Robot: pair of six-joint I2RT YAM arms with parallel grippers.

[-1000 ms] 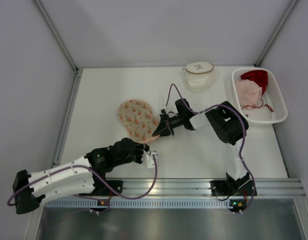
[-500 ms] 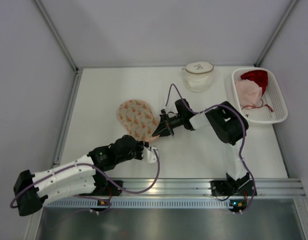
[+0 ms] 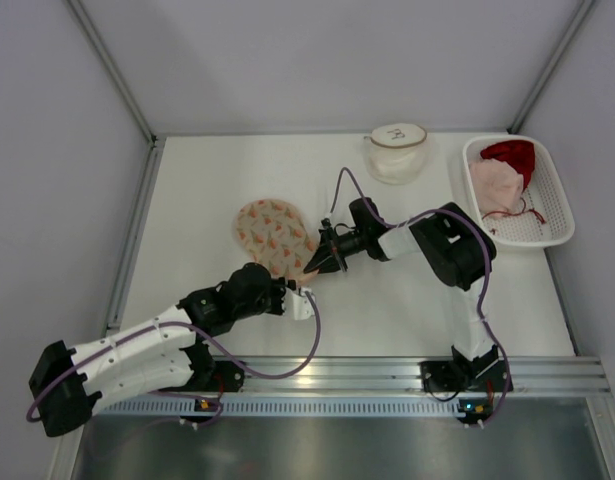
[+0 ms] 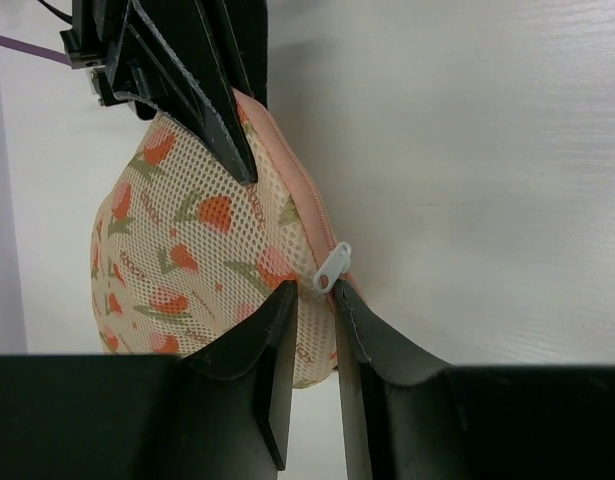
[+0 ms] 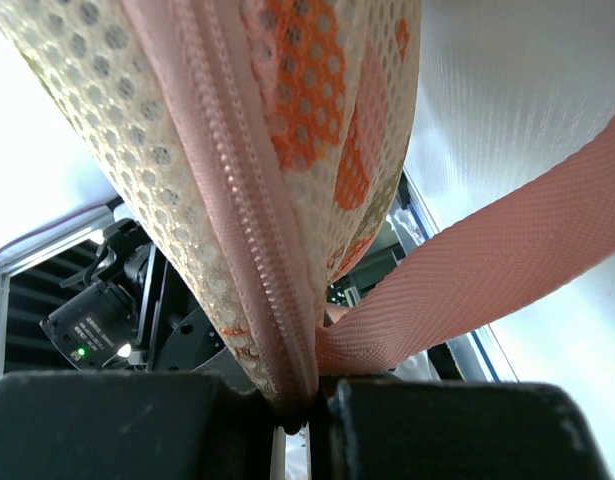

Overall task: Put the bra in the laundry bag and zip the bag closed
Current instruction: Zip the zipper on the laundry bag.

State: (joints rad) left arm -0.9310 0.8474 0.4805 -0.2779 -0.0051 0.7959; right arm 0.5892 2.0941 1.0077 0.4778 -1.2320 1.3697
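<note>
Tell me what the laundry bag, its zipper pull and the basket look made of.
Laundry bag: soft mesh fabric, matte, tulip-printed; open holes show in the weave. Zipper pull: smooth glossy white, probably plastic or painted metal. Basket: rigid white plastic, it seems, judging by its perforated moulded walls.

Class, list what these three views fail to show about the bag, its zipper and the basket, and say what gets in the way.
1. Bra inside the laundry bag? Every view: patterned mesh hides the contents.
2. Zipper pull: too small in the top view; outside the right wrist view.
3. Bag's near edge: left wrist view, behind the left fingers.
4. Garments in the basket: top view, heaped and too small to identify.
</note>
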